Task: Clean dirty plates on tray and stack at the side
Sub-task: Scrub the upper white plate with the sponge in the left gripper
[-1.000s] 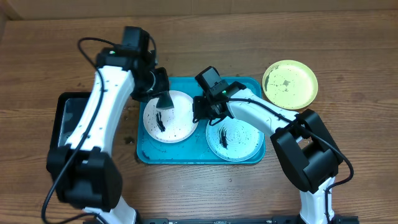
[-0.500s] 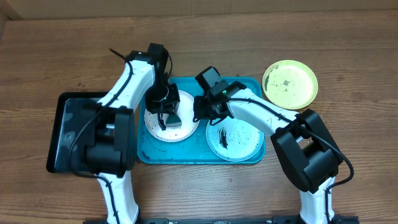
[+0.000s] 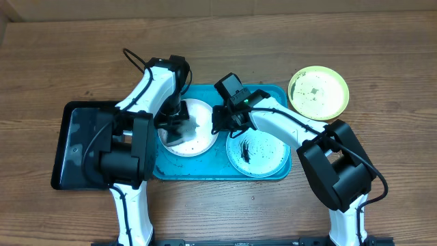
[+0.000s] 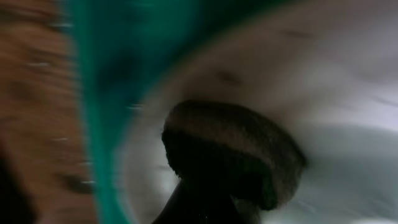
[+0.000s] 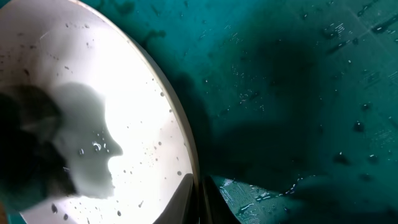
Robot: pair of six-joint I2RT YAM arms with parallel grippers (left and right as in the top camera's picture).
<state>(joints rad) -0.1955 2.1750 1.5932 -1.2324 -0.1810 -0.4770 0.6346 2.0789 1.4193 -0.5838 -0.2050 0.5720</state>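
**Item 1, blue tray**: sits mid-frame on the bench in the overhead view, long side across the picture. It holds 2 plates. My right wrist view shows its floor wet with droplets.

**Item 2, white-rimmed plate**: lies in the left half of the blue tray, its face dotted with black specks. Seen also from my left wrist, badly blurred, and from my right wrist, where water beads on it.

**Item 3, teal-rimmed plate**: lies in the right half of the blue tray, just beside item 2. A black smear sits left of its centre, with specks around it.

**Item 4, yellow-green plate**: rests on the bench at upper right, off the tray, close to its top right corner. It has a small grey mark at the centre.

**Item 5, my left tool**: over the white-rimmed plate, fingers together on a dark pad that presses on the plate's face.

**Item 6, my right tool**: at the right edge of the white-rimmed plate, between the 2 plates. My wrist view shows it clamped on that plate's rim.

**Item 7, black tray**: on the bench at left, next to the blue tray.
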